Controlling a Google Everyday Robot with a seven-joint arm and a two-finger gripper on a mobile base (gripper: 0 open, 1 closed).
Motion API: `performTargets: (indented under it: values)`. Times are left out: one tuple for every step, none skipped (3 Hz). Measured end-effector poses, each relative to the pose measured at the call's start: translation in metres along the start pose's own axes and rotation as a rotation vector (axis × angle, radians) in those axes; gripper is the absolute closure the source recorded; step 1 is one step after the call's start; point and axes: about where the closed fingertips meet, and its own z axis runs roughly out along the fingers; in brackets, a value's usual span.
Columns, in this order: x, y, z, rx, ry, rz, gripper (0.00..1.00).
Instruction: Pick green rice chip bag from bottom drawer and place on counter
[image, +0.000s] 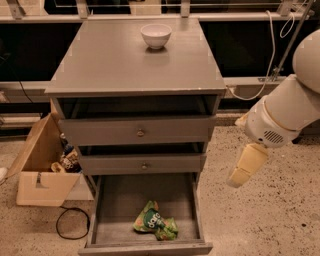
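The green rice chip bag (154, 222) lies crumpled on the floor of the open bottom drawer (120, 200), near its front middle. The grey counter (115, 60) tops the cabinet above it. My gripper (240, 176) hangs at the right of the cabinet, at about the height of the middle drawer, pointing down and left. It is above and to the right of the bag, apart from it and outside the drawer. The white arm reaches in from the right edge.
A white bowl (156, 36) stands at the back of the counter. The two upper drawers (140, 131) with round knobs are partly pulled out. An open cardboard box (37, 170) with items sits on the floor at the left, with a black cable (70, 225) beside it.
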Motion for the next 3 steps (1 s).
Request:
performTargets:
  values:
    - [0.004, -0.004, 0.054, -0.047, -0.019, 0.017, 0.0]
    - [0.002, -0.013, 0.134, -0.107, -0.062, 0.032, 0.0]
    - [0.0, -0.023, 0.213, -0.157, -0.139, 0.075, 0.0]
